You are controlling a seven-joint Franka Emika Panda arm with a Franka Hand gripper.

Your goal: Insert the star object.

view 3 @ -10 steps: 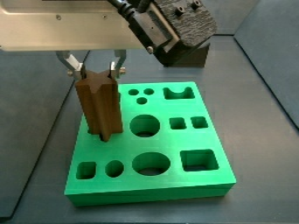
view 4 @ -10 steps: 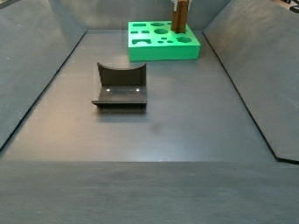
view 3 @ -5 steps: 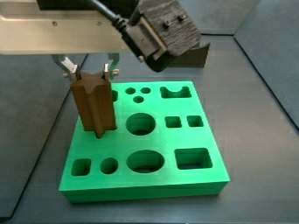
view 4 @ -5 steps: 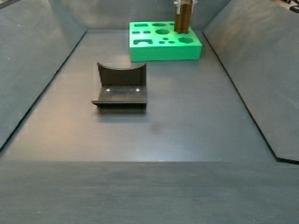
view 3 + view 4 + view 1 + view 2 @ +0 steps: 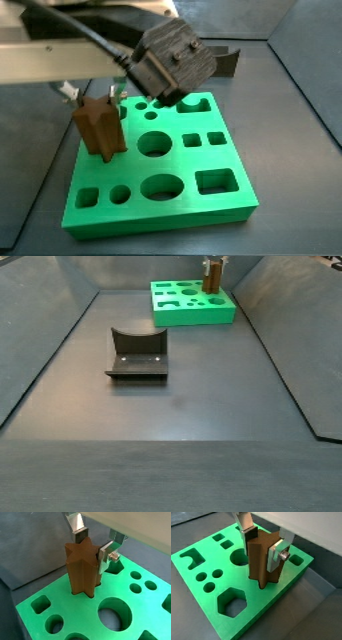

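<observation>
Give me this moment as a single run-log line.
gripper: shut on star object | star object: upright, lower end in a hole of the green board | insertion: partly seated | fixture: apart on floor

One star object (image 5: pixel 82 568), one green board (image 5: pixel 137 619), one tool (image 5: pixel 93 544), one fixture (image 5: pixel 138 354)

1. The gripper (image 5: pixel 93 543) points straight down, near a corner of the green board (image 5: pixel 127 587).
2. Its two silver fingers (image 5: pixel 275 556) press on opposite sides of the star object (image 5: pixel 261 559), up near its top end.
3. In a side view the gripper (image 5: pixel 91 97) sits high and to the side.
4. The big dark wrist (image 5: pixel 170 62) leans over beside it.
</observation>
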